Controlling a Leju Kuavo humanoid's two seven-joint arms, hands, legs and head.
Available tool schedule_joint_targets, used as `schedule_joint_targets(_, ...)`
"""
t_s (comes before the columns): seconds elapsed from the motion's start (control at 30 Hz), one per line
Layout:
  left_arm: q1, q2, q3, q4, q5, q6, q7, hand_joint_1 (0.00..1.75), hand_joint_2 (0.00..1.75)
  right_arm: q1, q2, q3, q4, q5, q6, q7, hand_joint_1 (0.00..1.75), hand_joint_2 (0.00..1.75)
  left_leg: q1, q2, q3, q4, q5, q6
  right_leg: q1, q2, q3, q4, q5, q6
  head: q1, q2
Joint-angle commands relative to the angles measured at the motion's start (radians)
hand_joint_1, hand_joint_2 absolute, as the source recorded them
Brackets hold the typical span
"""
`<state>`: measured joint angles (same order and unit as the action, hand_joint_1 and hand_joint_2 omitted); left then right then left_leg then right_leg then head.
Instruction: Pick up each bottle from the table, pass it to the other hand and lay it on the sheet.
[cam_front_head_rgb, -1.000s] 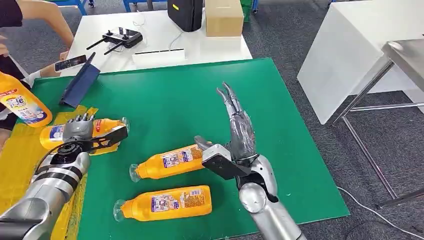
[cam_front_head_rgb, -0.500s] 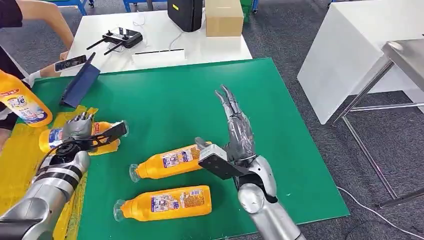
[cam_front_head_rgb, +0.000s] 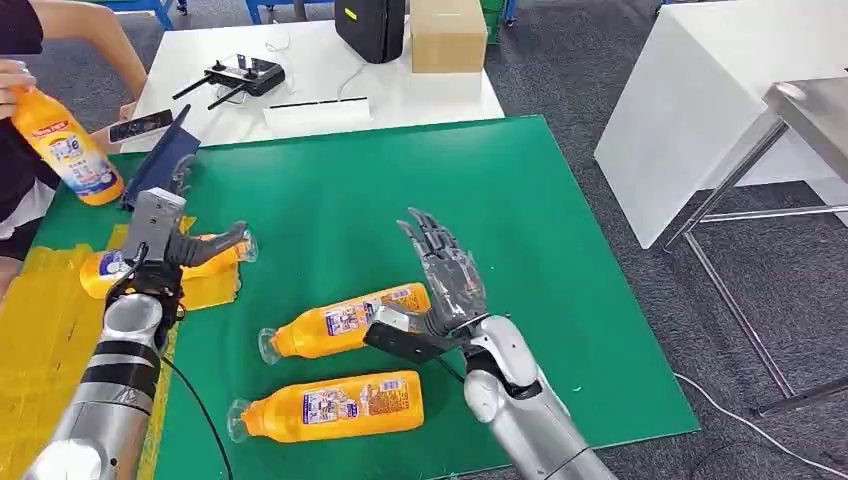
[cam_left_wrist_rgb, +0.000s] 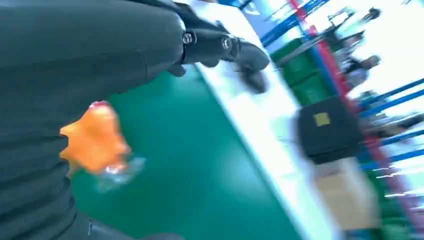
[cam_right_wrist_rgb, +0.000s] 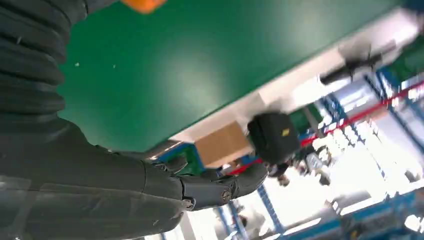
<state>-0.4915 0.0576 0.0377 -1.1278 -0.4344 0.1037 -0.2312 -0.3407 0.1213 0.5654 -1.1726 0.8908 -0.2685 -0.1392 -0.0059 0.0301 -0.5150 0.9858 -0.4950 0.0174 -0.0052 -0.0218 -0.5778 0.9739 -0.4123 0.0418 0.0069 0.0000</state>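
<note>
Four orange bottles show in the head view. One bottle (cam_front_head_rgb: 345, 322) lies on its side on the green worktop (cam_front_head_rgb: 340, 190), well below the right robot hand (cam_front_head_rgb: 440, 285). That hand hangs over the worktop with its fingers spread wide and holds nothing. A second bottle (cam_front_head_rgb: 330, 405) lies parallel to the first, nearer the robot and apart from both hands. A third bottle (cam_front_head_rgb: 165, 262) lies on the yellow sheet (cam_front_head_rgb: 40, 330) at the worktop's left edge, its clear cap pointing right. The left robot hand (cam_front_head_rgb: 165, 240) is above that bottle, fingers parted, thumb reaching out over the neck; I cannot tell whether it touches the bottle, but it does not clasp it. A person's hand (cam_front_head_rgb: 15, 78) holds the fourth bottle (cam_front_head_rgb: 70, 150) in the air at the far left.

Beyond the green surface, a white table carries a remote controller (cam_front_head_rgb: 240, 75), a black case (cam_front_head_rgb: 372, 25) and a cardboard box (cam_front_head_rgb: 447, 35); a blue folder (cam_front_head_rgb: 160, 165) and a phone (cam_front_head_rgb: 140, 125) lie near the green surface's far left corner.

Up close, the left wrist view, badly blurred, gives an orange shape with a clear cap beside the left robot hand's dark cover, which agrees with the third bottle lying under that hand. From the right wrist view, the right robot hand's fingers extend over bare green surface with nothing between them, and a sliver of orange sits at the picture's edge.
</note>
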Motion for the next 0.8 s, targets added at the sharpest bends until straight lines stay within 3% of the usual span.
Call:
schedule_joint_targets(0.03,0.015,-0.045,-0.08,-0.109,0.11,-0.041,-0.018,0.0,1.75,-0.128,0.023,0.114,0.321,0.002,0.021,-0.005,0.0,1.75,0.001,-0.003,0.001,0.0,0.0,-0.001,0.001,-0.001,0.002,-0.001,0.0,-0.001,0.0,0.0)
schedule_joint_targets(0.27,-0.026,-0.073,-0.121,-0.015,0.169,-0.047,-0.048,0.0,1.75,-0.196,0.086,0.142,0.498,-0.033,0.052,-0.053,0.0,1.75,0.002,-0.004,0.001,0.001,0.0,-0.001,0.002,-0.001,0.002,0.001,0.0,-0.001,0.0,0.0)
schedule_joint_targets(0.5,-0.05,-0.089,-0.139,0.022,0.192,-0.053,-0.061,0.0,1.75,-0.219,0.115,0.166,0.536,-0.048,0.084,-0.062,0.0,1.75,0.001,-0.003,0.0,0.0,0.001,-0.002,0.001,-0.001,0.001,0.001,0.0,0.0,0.0,0.0)
schedule_joint_targets(0.8,-0.069,-0.118,-0.179,0.042,0.235,-0.048,-0.081,0.0,1.75,-0.332,0.138,0.289,0.737,-0.014,0.224,0.024,0.0,1.75,0.001,-0.004,0.0,0.001,0.001,-0.002,0.001,-0.001,0.001,0.002,0.0,-0.001,0.0,0.0)
